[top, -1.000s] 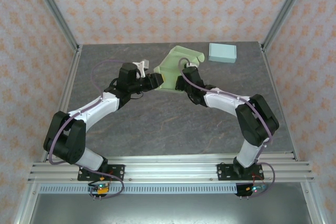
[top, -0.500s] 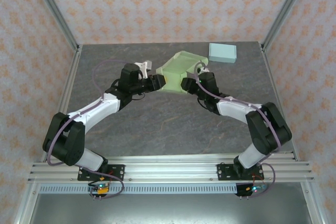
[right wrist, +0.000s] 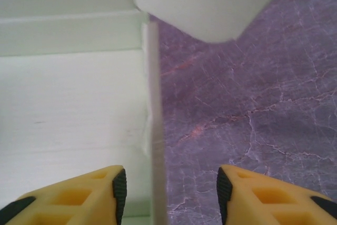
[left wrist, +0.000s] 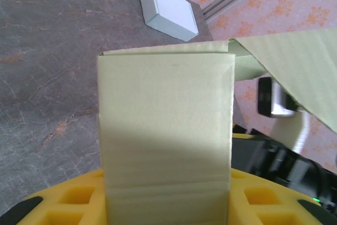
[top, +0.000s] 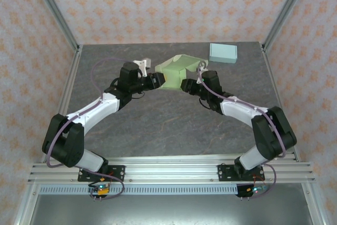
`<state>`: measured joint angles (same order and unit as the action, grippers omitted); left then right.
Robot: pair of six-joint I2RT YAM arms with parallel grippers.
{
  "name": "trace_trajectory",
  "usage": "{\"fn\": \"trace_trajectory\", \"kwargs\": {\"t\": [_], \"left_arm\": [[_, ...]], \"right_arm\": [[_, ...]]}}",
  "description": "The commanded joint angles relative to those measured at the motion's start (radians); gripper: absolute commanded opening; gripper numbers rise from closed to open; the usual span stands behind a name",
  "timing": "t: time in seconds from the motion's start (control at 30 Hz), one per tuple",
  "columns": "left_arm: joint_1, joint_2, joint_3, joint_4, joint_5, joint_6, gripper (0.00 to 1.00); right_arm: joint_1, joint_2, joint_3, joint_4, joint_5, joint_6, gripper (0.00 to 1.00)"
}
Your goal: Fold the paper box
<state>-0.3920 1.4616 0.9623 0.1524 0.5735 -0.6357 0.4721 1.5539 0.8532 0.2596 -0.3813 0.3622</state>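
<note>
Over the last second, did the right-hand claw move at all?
Yes. The right gripper has moved to the right, farther from the left gripper.

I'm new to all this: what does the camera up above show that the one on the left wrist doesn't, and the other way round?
Overhead camera: both whole arms reaching in from the near edge, with the left gripper and right gripper meeting the green paper box from either side. Left wrist camera: a close look at a folded green panel filling the gap between its yellow fingers, its creases plain. Both: the green box, the small pale box lying flat near the far right corner, and the grey table.
</note>
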Motion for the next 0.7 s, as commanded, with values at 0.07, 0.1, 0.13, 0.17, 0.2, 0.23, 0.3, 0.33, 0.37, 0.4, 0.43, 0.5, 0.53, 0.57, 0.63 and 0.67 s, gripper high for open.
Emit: {"fn": "trace_trajectory", "kwargs": {"t": [0.07,0.1,0.13,0.17,0.2,0.23,0.3,0.33,0.37,0.4,0.43,0.5,0.53,0.57,0.63,0.67], "left_arm": [[0.004,-0.051,0.017,0.032,-0.004,-0.004,0.35],[0.004,-0.050,0.014,0.032,-0.003,-0.005,0.35],[0.004,-0.049,0.011,0.037,-0.001,-0.008,0.35],[0.004,-0.048,0.008,0.041,-0.003,-0.012,0.35],[0.005,-0.046,0.004,0.047,-0.001,-0.016,0.35],[0.003,-0.044,0.003,0.052,0.002,-0.018,0.35],[0.003,-0.041,0.004,0.051,0.002,-0.019,0.35],[0.003,-0.040,0.005,0.053,0.001,-0.019,0.35],[0.004,-0.041,0.006,0.053,-0.002,-0.021,0.35],[0.003,-0.042,0.006,0.050,-0.007,-0.020,0.35],[0.004,-0.042,0.009,0.047,-0.010,-0.018,0.35],[0.004,-0.043,0.018,0.033,-0.016,-0.013,0.35],[0.004,-0.042,0.020,0.025,-0.019,-0.009,0.35],[0.005,-0.040,0.026,0.017,-0.024,-0.009,0.35],[0.012,-0.041,0.031,-0.002,-0.037,-0.024,0.35],[0.015,-0.040,0.029,-0.004,-0.050,-0.042,0.34]], "right_arm": [[0.051,0.074,0.117,-0.111,0.168,-0.067,0.31],[0.062,0.089,0.142,-0.142,0.216,-0.072,0.25],[0.076,0.105,0.167,-0.168,0.257,-0.084,0.20],[0.089,0.118,0.188,-0.193,0.310,-0.096,0.18],[0.106,0.135,0.213,-0.225,0.378,-0.101,0.14],[0.122,0.150,0.235,-0.255,0.435,-0.103,0.13],[0.140,0.173,0.259,-0.280,0.519,-0.085,0.11],[0.143,0.176,0.255,-0.279,0.545,-0.067,0.11],[0.145,0.175,0.250,-0.280,0.576,-0.046,0.12],[0.146,0.170,0.239,-0.277,0.607,-0.023,0.14],[0.146,0.161,0.224,-0.262,0.608,-0.014,0.17],[0.140,0.128,0.174,-0.177,0.534,-0.026,0.24],[0.127,0.097,0.126,-0.101,0.446,-0.038,0.30],[0.108,0.069,0.077,-0.019,0.370,-0.032,0.37],[0.042,-0.001,-0.031,0.159,0.188,0.051,0.53],[0.013,-0.026,-0.069,0.217,0.136,0.107,0.56]]}}
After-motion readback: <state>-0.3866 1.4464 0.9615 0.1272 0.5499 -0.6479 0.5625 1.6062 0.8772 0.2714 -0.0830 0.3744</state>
